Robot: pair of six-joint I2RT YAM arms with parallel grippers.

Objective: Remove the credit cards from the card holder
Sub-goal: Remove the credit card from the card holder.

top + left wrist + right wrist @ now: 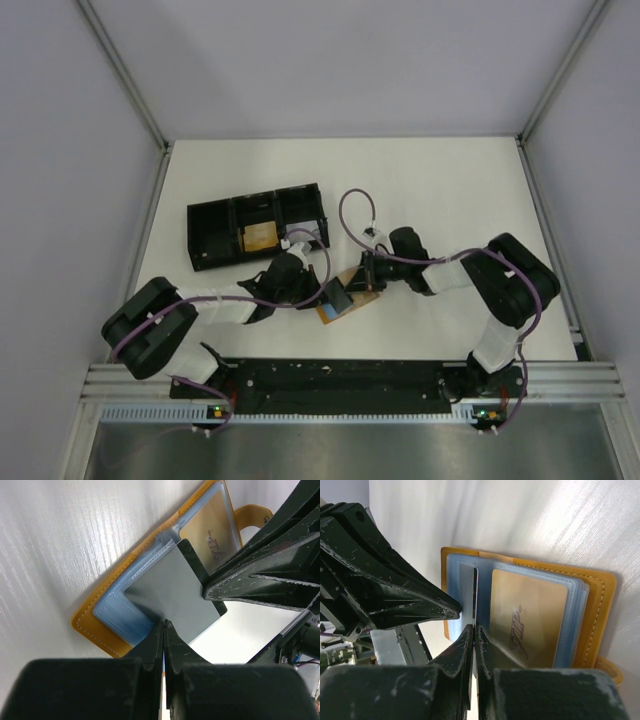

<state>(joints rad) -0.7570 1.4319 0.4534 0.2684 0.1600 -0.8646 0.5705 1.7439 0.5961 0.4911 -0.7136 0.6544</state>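
The orange-tan card holder [352,300] lies open on the white table between both arms, its blue plastic sleeves fanned up [117,617]. A grey credit card [175,587] stands up out of the sleeves. My left gripper [164,624] is shut on the lower corner of that raised leaf, apparently on the holder's sleeve. My right gripper [475,627] is shut on the grey card's edge [468,590] from the opposite side. A gold card [530,620] sits in the sleeve on the holder's other half [600,610]. The two grippers' tips are about a card's width apart.
A black three-compartment tray [205,212] stands at the back left, with a flat orange-tan item [258,238] in its middle compartment. Grey walls close in the table on three sides. The arms' black base rail [350,375] runs along the near edge.
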